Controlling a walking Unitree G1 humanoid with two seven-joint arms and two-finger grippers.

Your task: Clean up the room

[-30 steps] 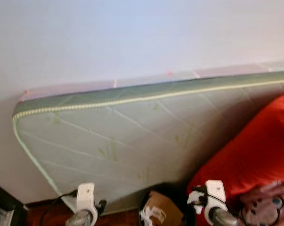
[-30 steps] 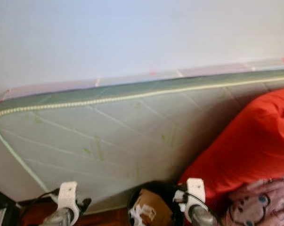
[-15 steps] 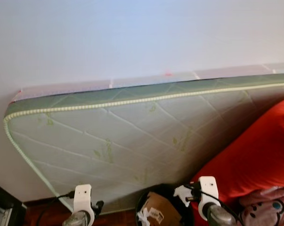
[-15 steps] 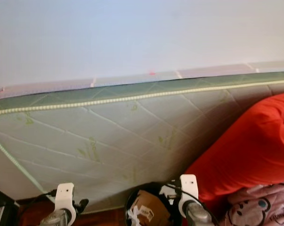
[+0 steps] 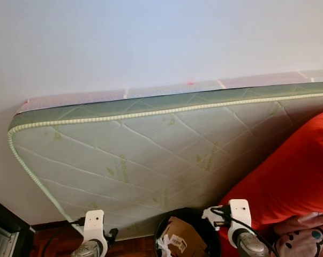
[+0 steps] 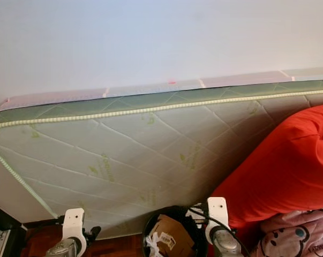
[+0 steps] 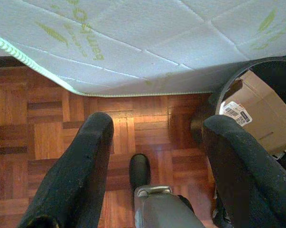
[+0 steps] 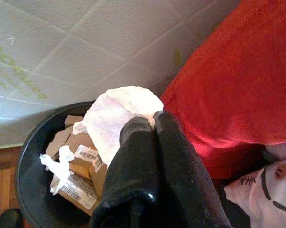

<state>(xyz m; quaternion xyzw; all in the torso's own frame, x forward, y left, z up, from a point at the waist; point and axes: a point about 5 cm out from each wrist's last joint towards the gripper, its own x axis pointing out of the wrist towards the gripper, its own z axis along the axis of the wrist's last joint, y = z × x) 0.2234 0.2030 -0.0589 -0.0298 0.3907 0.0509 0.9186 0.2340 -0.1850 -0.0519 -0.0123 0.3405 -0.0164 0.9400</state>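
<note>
1 mattress (image 5: 150, 155), pale green quilted, leans on edge against the white wall (image 5: 150, 43). 1 round black bin (image 8: 33, 171) on the parquet floor (image 7: 48, 137) just in front of it, holding several cardboard pieces (image 8: 76, 161) w/ barcode labels plus a bit of white scrap. 1 red cushion (image 5: 290, 176) on the robot's right, touching the mattress and right beside the bin; a pink printed fabric (image 5: 306, 238) lies below it.

Right tool (image 8: 150, 121): fingers pressed together, pinching 1 crumpled white paper wad (image 8: 119, 116), held above the bin's rim on the cushion side. Right arm bent low in front of the body, wrist near the cushion edge.

Left tool (image 7: 154, 137): fingers spread, nothing between them, pointing down at bare floor beside the bin, close to the mattress's lower edge. Left arm low.

Room: open floor strip on the left between bin and a dark furniture edge (image 5: 3, 222); right side crowded by the cushion.
</note>
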